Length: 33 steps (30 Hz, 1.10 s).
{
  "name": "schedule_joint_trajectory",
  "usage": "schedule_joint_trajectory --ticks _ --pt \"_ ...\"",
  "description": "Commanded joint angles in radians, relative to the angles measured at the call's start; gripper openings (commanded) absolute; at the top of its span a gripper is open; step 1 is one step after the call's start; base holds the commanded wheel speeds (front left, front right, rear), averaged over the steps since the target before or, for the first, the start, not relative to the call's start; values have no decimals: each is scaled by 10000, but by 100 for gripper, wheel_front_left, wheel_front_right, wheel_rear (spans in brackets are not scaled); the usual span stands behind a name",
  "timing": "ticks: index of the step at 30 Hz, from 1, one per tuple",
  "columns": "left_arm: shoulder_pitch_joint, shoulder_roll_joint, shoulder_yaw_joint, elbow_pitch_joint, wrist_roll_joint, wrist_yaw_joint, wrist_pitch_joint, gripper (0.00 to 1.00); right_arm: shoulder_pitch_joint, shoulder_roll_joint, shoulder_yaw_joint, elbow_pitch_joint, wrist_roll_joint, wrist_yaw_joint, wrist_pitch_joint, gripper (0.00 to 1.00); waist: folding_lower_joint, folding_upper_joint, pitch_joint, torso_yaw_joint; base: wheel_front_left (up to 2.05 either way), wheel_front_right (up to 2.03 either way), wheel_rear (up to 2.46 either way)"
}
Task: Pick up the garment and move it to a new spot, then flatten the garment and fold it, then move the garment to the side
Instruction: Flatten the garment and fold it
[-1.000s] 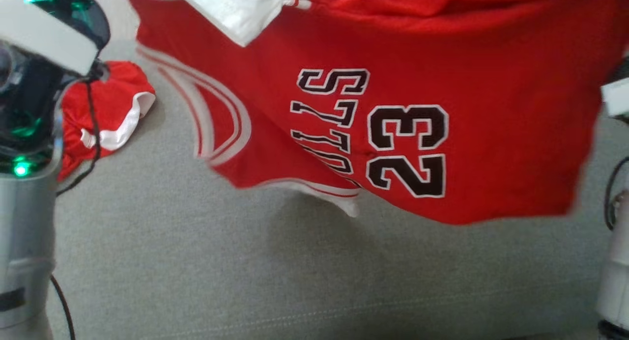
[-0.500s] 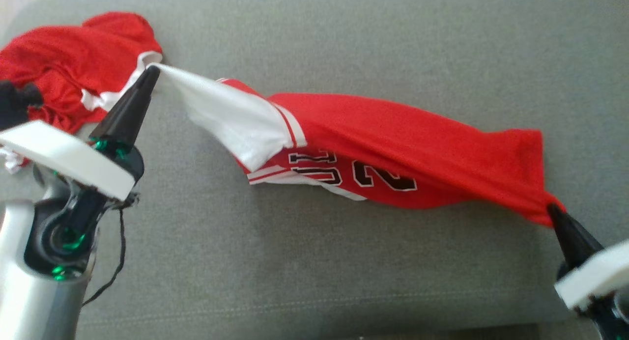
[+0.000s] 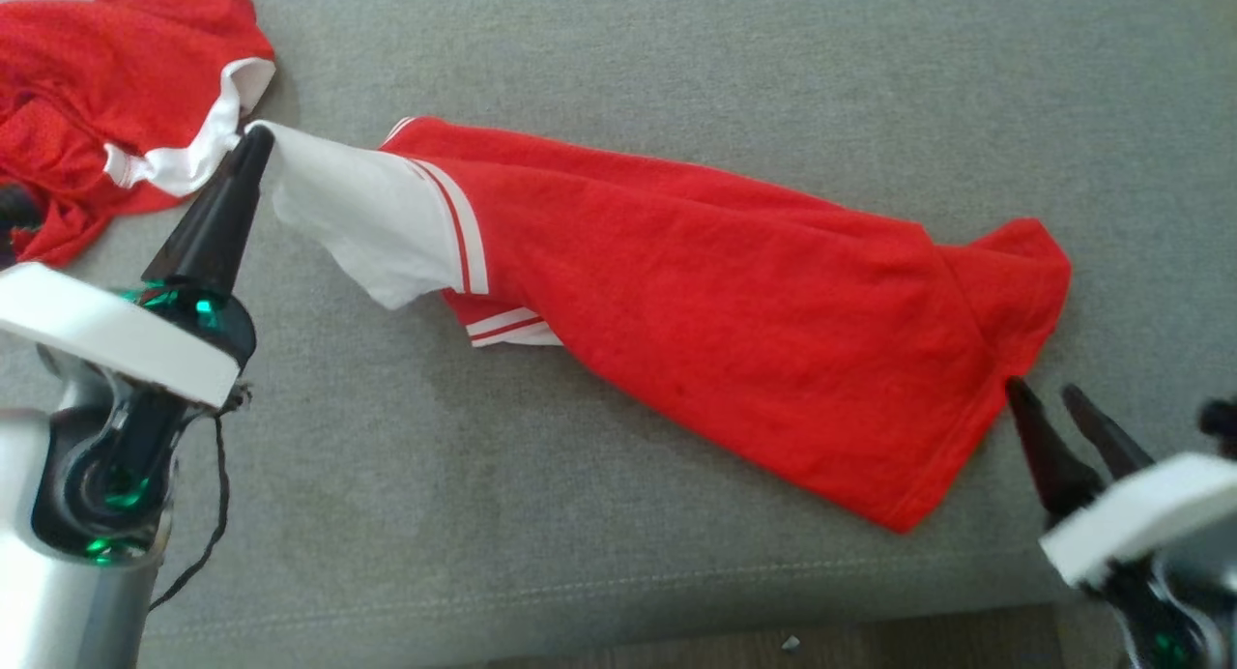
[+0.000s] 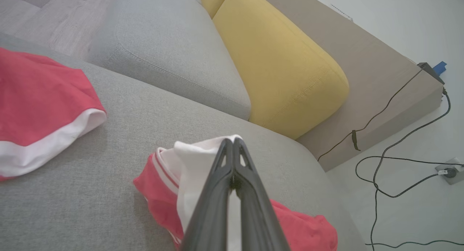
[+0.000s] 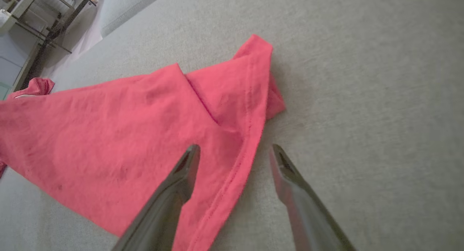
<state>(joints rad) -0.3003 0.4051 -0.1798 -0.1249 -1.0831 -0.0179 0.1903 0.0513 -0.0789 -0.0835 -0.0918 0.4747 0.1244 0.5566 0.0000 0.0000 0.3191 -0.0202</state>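
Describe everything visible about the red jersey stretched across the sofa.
The jersey is red, soft-looking fabric with a white panel and red-and-white striped trim at one end. It lies rumpled and folded over itself, stretched lengthwise on the grey sofa cushion, with one hem corner turned over. The left gripper is shut on the white end; the right gripper stands open over the stitched hem at the other end, not gripping it.

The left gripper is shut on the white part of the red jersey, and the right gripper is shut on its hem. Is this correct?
The right gripper is wrong: it is open, jaws apart over the hem of the red jersey, as the right wrist view shows.
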Motion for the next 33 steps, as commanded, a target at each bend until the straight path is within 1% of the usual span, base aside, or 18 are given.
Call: schedule_joint_trajectory --ticks 1,4,6,10,15,17,19,20,21,22,26,29,30,33 --pt "-555 284 438 -255 127 -67 -135 0 -603 -102 354 -106 -187 63 -222 100 0 0 45 46 0 0 0" --pt "-713 194 316 -115 198 -156 -204 0 -1268 -225 652 777 -601 63 -702 100 0 0 97 150 0 0 0" --pt "-786 129 215 -22 240 -222 -241 0 -1653 -299 677 1391 -978 63 -1025 100 0 0 103 253 0 0 0" --pt "-913 10 21 156 337 -315 -303 0 -2096 -458 354 2342 -1809 63 -1556 100 0 0 76 547 0 0 0" --pt "-939 -71 -33 285 360 -384 -427 0 -2119 -347 -318 2642 -2592 63 -1999 100 0 0 43 675 0 0 0" --pt "-925 -107 -50 331 359 -410 -481 0 -2121 -230 -422 2768 -2594 63 -2019 100 0 0 25 678 0 0 0" --pt "-915 -148 -71 364 354 -433 -530 0 -2159 -146 -310 2938 -2466 63 -1956 100 0 0 19 663 0 0 0" --pt "-906 -175 -79 379 339 -451 -558 0 -2186 -124 -188 3021 -2372 63 -1937 88 0 0 2 656 0 0 0" --pt "-887 -204 -97 418 325 -473 -585 0 -2197 -118 -48 3091 -2280 63 -1964 8 0 0 -64 659 0 0 0" --pt "-856 -231 -128 475 317 -495 -603 0 -2173 -134 63 3150 -2212 63 -2006 0 0 0 -166 674 0 0 0" --pt "-752 -285 -171 581 241 -588 -679 0 -2143 -196 163 2818 -1993 63 -2436 0 0 0 -412 690 0 0 0" --pt "-741 -334 -155 485 127 -649 -731 0 -2259 -275 -42 2172 -1929 63 -2694 0 0 0 -544 709 0 0 0" --pt "-741 -334 -155 485 127 -649 -731 0 -2259 -275 -42 2172 -1929 63 -2694 0 0 0 -544 709 0 0 0" --pt "-770 -385 -168 341 -26 -711 -718 0 -2572 -388 -327 1394 -1951 63 -2727 0 0 0 -622 720 0 0 0"
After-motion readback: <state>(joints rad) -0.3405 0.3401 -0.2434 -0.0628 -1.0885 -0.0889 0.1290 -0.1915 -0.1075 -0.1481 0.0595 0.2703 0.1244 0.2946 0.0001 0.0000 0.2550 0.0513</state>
